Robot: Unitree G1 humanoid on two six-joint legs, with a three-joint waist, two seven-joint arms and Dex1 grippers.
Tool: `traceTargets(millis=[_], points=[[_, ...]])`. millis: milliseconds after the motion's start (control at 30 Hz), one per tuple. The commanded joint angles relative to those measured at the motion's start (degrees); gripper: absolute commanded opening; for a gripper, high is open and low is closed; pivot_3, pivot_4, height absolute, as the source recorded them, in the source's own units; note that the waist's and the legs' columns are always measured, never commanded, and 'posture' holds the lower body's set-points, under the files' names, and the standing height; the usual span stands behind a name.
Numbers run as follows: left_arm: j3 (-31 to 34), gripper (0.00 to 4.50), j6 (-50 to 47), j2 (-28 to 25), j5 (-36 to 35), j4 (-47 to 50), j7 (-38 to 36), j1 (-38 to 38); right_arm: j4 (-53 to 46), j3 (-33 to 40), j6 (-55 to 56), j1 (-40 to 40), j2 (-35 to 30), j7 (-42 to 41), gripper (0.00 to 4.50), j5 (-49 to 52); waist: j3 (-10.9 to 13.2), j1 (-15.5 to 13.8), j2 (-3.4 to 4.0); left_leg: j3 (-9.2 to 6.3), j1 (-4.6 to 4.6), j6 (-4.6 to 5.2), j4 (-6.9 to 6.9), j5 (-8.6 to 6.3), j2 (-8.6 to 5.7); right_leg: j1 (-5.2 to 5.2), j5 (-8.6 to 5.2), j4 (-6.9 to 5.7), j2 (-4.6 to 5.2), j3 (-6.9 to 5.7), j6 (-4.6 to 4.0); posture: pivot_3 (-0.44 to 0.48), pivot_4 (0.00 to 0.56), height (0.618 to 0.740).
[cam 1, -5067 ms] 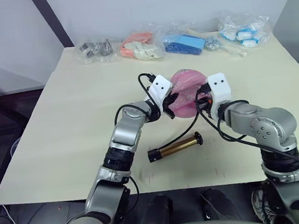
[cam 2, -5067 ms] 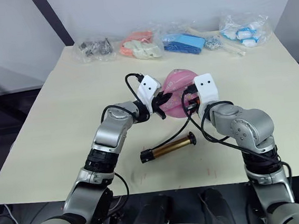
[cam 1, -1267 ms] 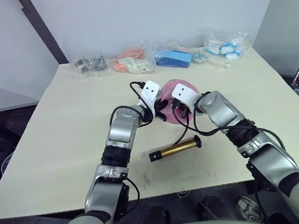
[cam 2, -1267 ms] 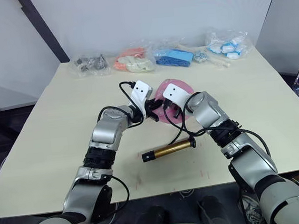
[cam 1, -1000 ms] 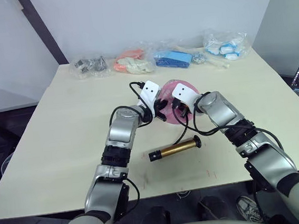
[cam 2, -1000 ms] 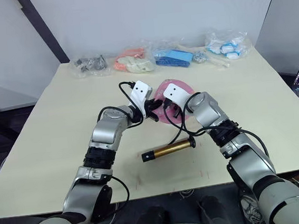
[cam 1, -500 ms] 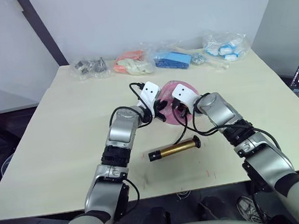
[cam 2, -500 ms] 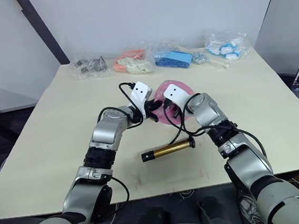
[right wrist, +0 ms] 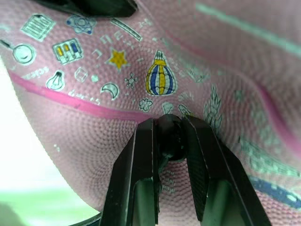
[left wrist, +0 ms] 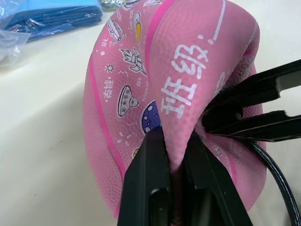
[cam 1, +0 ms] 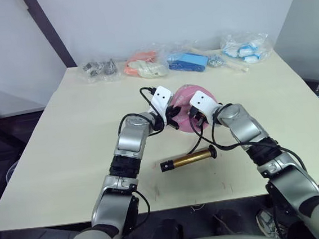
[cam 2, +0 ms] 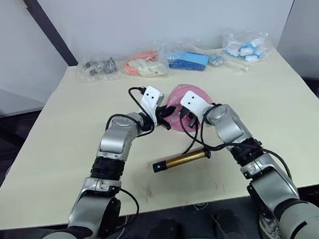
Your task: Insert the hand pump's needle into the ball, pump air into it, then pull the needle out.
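Mid-bench (cam 1: 70, 133), the sagging ball (left wrist: 178, 89) stays pinched by the left end effector (left wrist: 170, 155). The right end effector (right wrist: 169, 141) still clamps the needle fitting (right wrist: 170, 137) against it. The pump (cam 1: 187, 160) lies unmoved at the ball's 6 o'clock.

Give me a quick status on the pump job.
Left gripper shut on a fold of saggy pink rubber ball. Right gripper shut on small black needle fitting at ball. Gold-bronze hand pump lying on table, unheld.

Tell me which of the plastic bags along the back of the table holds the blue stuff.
The bag with the flat blue item, third from the robot's left, between the orange-white bag and the blue-and-white bag.
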State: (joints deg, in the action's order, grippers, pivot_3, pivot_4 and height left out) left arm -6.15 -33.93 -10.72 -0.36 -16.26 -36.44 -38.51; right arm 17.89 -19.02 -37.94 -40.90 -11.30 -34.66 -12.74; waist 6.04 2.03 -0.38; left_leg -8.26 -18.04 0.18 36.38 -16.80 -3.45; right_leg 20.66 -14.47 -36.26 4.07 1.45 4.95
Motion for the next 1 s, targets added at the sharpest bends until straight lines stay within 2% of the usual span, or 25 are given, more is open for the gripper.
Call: traceTargets(millis=[33, 100, 200, 267, 567, 933, 1000], points=[[-3.18, 0.0, -0.04, 1.57, -1.18, -0.75, -1.57, 0.22, -8.34, 1.08, -3.44, 5.25, -1.04, -1.7, 0.27, 2.73, 0.53, -0.64, 0.44, -0.11, -0.17, -0.02, 0.0, 0.02, -0.07, 0.08, 0.01, 0.07, 0.06, -0.09, 0.01, 0.0, 0.15, 0.74], [-3.53, 0.0, 0.6, 1.37, -1.13, -0.58, -1.94, 0.38, -13.36, 1.25, -4.71, 6.63, -2.09, -2.34, 0.27, 3.39, 0.6, -1.21, 0.42, -0.2, -1.0, -0.12, 0.01, 0.36, -0.08, 0.94, 0.05, 0.01, 0.02, -0.18, -0.01, 0.0, 0.15, 0.74], [-3.73, 0.0, 1.02, 1.3, -1.03, -0.6, -1.88, 0.28, -18.83, 0.87, -5.93, 8.66, -4.27, -3.18, 0.27, 3.78, 0.7, -1.85, 0.46, -0.49, -1.5, -0.27, 0.02, 0.48, -0.11, 1.31, 0.05, 0.04, 0.06, -0.4, -0.04, 0.0, 0.15, 0.74], [-3.76, 0.0, 1.3, 1.3, -1.0, -0.8, -1.78, 0.06, -21.9, 0.97, -6.82, 9.81, -5.7, -3.52, 0.27, 4.15, 0.92, -2.4, 0.52, -0.63, -1.86, -0.29, 0.05, 0.51, -0.25, 1.58, 0.26, 0.07, 0.13, -0.47, -0.39, 0.0, 0.15, 0.74], [-4.27, 0.0, 2.66, 0.93, -0.88, -1.71, -1.99, -0.19, -25.83, 2.23, -5.57, 11.68, -7.79, -3.55, 0.27, 6.22, 1.49, -2.96, 0.45, -0.87, -2.58, -0.27, 0.11, 0.52, -0.39, 2.04, 0.35, 0.35, 0.22, -0.73, -0.53, 0.0, 0.15, 0.74], [-4.49, 0.0, 2.67, 0.66, -1.04, -1.26, -1.58, -0.08, -27.73, 4.56, -3.03, 12.95, -9.31, -3.24, 0.27, 8.98, 1.79, -3.0, 0.45, -0.93, -2.67, -0.26, 0.17, 0.54, -0.41, 2.03, 0.37, 0.35, 0.23, -0.82, -0.56, 0.0, 0.15, 0.74], [-4.52, 0.0, 2.57, 0.62, -1.06, -1.11, -1.56, 0.01, -28.56, 5.41, -2.27, 13.41, -9.58, -3.18, 1.3, 9.67, 1.81, -3.0, 0.42, -0.95, -2.69, -0.26, 0.17, 0.54, -0.42, 2.03, 0.37, 0.35, 0.23, -0.84, -0.56, 0.0, 0.15, 0.74]])
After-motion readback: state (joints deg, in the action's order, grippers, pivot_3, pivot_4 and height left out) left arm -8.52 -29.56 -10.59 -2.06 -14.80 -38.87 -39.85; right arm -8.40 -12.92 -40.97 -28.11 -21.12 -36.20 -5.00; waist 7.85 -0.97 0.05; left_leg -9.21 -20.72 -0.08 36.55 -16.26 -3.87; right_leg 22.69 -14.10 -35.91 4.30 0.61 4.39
